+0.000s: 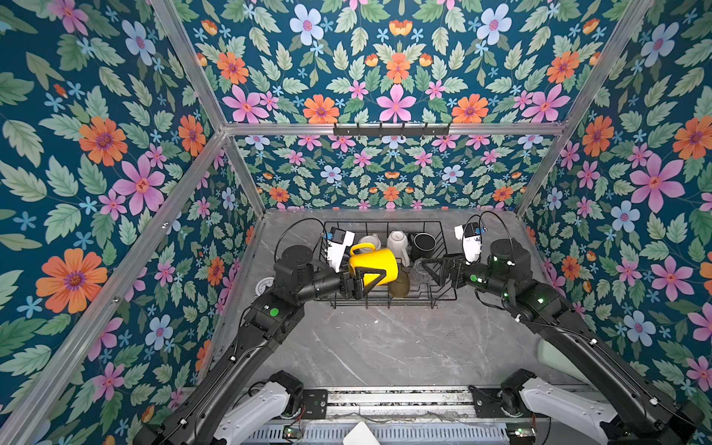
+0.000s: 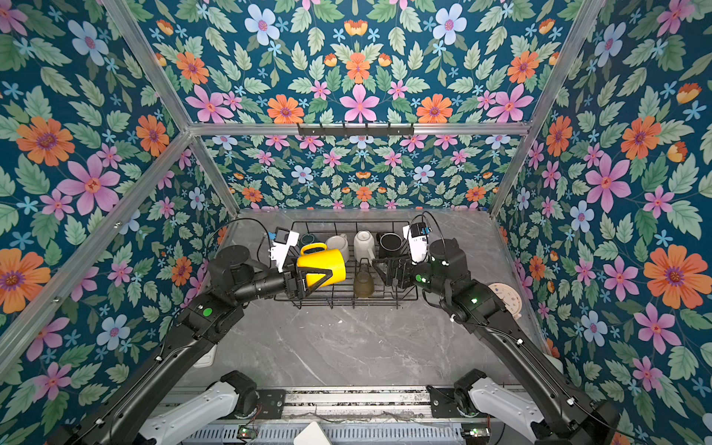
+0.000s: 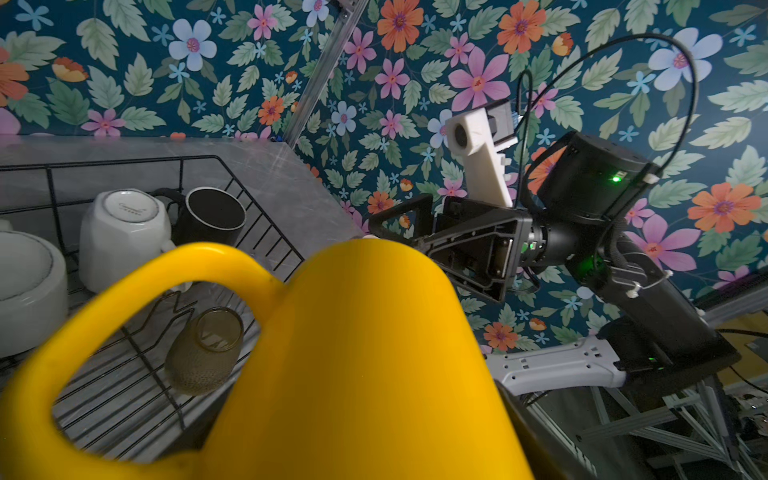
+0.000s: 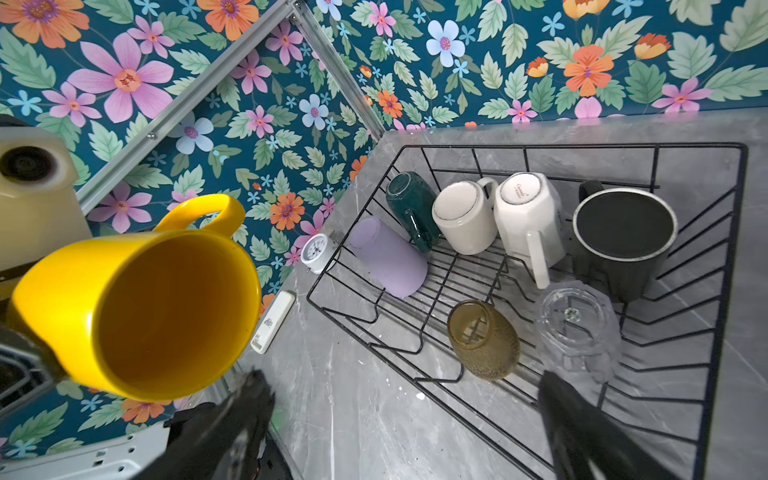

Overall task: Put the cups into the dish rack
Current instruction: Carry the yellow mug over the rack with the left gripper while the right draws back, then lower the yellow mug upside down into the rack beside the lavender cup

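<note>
The grey marble table (image 1: 385, 346) carries the rack (image 4: 582, 146), which stands toward the table's back, and both arms reach over it from the front.

The left gripper (image 1: 371, 277) is over the rack's left front corner. Its fingers (image 1: 366, 274) are clamped on the yellow mug (image 1: 373, 264). The mug is held on its side above the rack's left end, with its mouth toward the rack's right end and its handle toward the rack's back.

The right gripper (image 4: 403, 399) hangs over the rack's right front part. Its fingers (image 4: 573, 415) are spread wide with nothing between them.

Four mugs stand along the rack's back wall. The black mug (image 4: 623, 237) is at the right. The white mug (image 4: 525, 216) and the cream mug (image 4: 461, 216) come next, both bottom up. The teal mug (image 4: 409, 208) lies tilted at the left.

The lilac tumbler (image 4: 388, 257) leans at the rack's left end, in front of the teal mug. The amber glass (image 4: 484, 340) and the clear glass (image 4: 577, 328) sit side by side in the rack's front half, the clear one nearer the rack's right end.

A small white clock (image 4: 318, 251) stands on the table just outside the rack's left wall.
</note>
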Tool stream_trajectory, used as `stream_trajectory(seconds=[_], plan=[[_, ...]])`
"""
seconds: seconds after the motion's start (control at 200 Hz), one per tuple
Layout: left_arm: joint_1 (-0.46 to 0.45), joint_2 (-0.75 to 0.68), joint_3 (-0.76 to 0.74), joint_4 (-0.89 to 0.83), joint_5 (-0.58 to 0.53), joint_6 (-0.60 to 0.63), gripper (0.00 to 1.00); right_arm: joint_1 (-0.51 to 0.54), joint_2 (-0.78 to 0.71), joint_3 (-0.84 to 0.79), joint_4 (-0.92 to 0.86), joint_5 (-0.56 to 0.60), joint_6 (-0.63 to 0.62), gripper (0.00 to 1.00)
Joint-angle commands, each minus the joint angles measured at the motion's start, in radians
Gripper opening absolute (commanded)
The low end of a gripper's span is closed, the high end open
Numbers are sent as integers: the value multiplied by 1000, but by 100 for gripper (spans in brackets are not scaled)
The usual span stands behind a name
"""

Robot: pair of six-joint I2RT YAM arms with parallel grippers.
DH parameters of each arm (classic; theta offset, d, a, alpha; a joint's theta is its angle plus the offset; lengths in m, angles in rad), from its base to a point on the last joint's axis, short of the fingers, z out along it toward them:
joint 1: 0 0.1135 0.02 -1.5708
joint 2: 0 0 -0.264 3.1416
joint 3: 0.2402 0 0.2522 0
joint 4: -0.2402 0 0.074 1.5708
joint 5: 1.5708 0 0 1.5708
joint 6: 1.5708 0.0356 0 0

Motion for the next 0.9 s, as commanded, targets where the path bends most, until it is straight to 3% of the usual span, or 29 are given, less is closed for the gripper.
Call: stream_trajectory(seconds=[0.0, 0.46, 0.895], plan=[[0, 23, 51, -72, -101, 61, 0, 0, -2, -1, -13, 34, -2, 99], [-7, 313, 324, -445, -365, 155, 0, -22, 12, 12, -98, 107, 21, 99], [-134, 600, 571, -728, -697, 213, 0, -28, 11, 0, -103, 109, 20, 99]])
